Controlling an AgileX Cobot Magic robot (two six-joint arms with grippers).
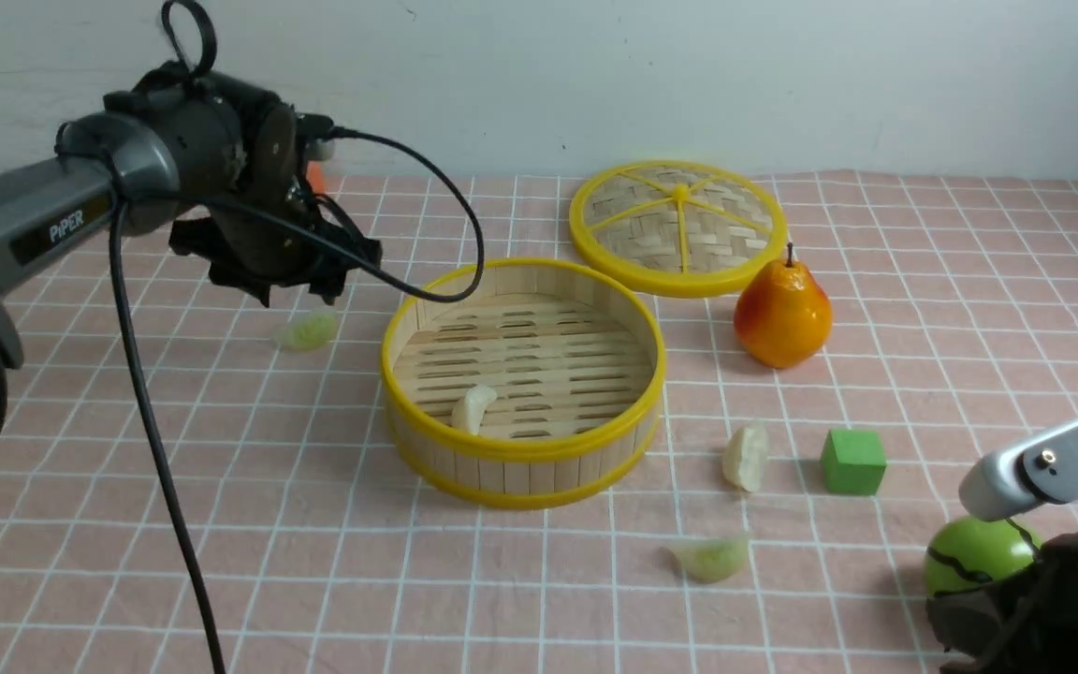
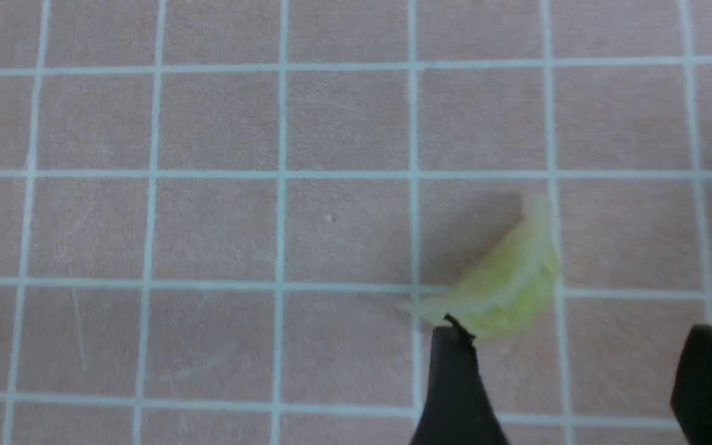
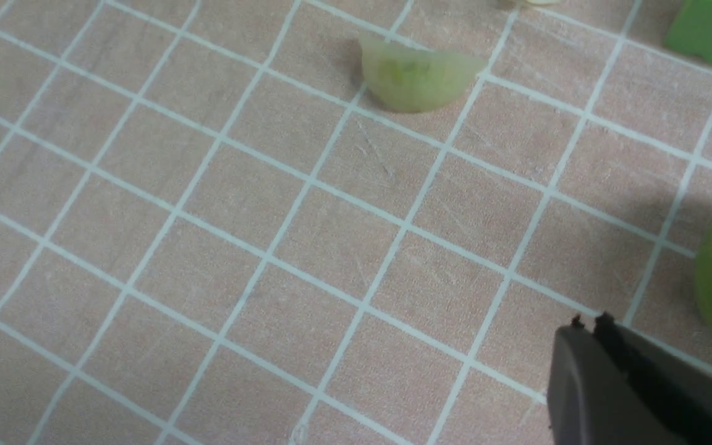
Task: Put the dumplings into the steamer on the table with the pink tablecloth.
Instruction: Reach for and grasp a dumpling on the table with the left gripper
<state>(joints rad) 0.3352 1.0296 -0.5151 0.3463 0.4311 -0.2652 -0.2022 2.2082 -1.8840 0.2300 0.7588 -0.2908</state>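
The steamer [image 1: 522, 468] stands mid-table on the pink tablecloth [image 1: 221, 449] with one whitish dumpling [image 1: 472, 408] on its slatted floor. A pale green dumpling [image 1: 307, 330] lies left of the steamer; my left gripper [image 1: 300, 281] hovers just above it, open and empty. In the left wrist view the dumpling [image 2: 504, 287] lies just beyond the open fingertips [image 2: 455, 346]. A whitish dumpling [image 1: 746, 457] and a pale green dumpling [image 1: 713, 557] lie right of the steamer; the latter shows in the right wrist view [image 3: 418, 77]. My right gripper [image 3: 588, 327] is shut and empty at the front right corner.
The flat woven lid with yellow spokes [image 1: 678, 227] lies behind the steamer. An orange pear [image 1: 781, 314] stands to its right. A green cube [image 1: 852, 461] sits beside the whitish dumpling. A green ball [image 1: 977, 552] lies against my right arm [image 1: 1054, 459].
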